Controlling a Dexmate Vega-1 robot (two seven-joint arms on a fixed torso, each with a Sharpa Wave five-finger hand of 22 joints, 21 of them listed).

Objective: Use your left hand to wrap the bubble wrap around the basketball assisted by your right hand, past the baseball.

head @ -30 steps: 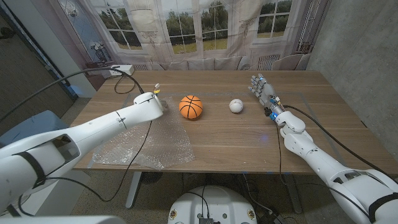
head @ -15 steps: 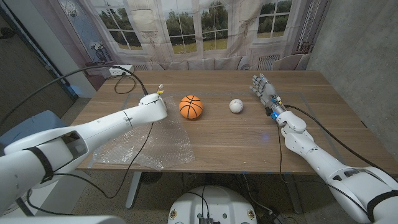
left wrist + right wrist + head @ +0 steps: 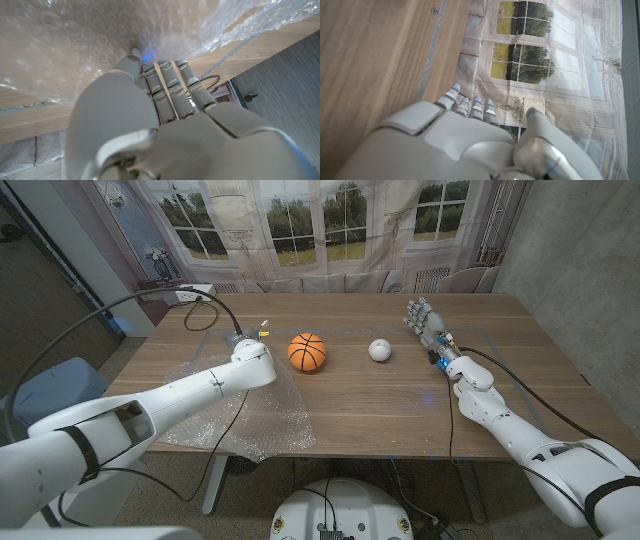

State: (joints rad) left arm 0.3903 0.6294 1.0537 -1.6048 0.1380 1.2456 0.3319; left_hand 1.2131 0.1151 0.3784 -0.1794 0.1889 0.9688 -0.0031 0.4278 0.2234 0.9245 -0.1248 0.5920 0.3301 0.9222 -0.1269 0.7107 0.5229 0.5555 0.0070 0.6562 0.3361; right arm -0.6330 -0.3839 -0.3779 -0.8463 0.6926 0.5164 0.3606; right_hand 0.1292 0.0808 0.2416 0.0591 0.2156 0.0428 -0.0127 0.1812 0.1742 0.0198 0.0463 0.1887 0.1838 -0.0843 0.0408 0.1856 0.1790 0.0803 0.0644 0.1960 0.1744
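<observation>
Basketball (image 3: 307, 351), baseball (image 3: 379, 350), bubble wrap (image 3: 237, 412): one of each on the wooden table (image 3: 400, 400), seen from the head camera. The orange basketball sits near the table's middle, the white baseball just to its right with a clear gap between them. The single sheet of bubble wrap lies spread over the near left part of the table, its front edge hanging over the table's near edge. The left hand (image 3: 252, 356) is down at the far end of the sheet, just left of the basketball and not touching it; from here I cannot tell how its fingers sit. The right hand (image 3: 425, 323) stands on the right side of the table, fingers together and extended, holding nothing, well apart from the baseball. Bare wood stretches across the right half and the far edge. A black cable (image 3: 205, 312) loops at the far left corner, and a printed window backdrop (image 3: 310, 220) hangs behind the table.

From the left wrist, the left hand (image 3: 165, 125) has its fingers (image 3: 167, 82) reaching onto the bubble wrap (image 3: 90, 40), fingertips pressed into the plastic; whether they pinch it I cannot tell. The table's edge (image 3: 250, 50) runs beside them.

From the right wrist, the right hand (image 3: 465, 140) shows fingers slightly apart, empty, beside bare table (image 3: 375, 55) and facing the backdrop (image 3: 540, 60).
</observation>
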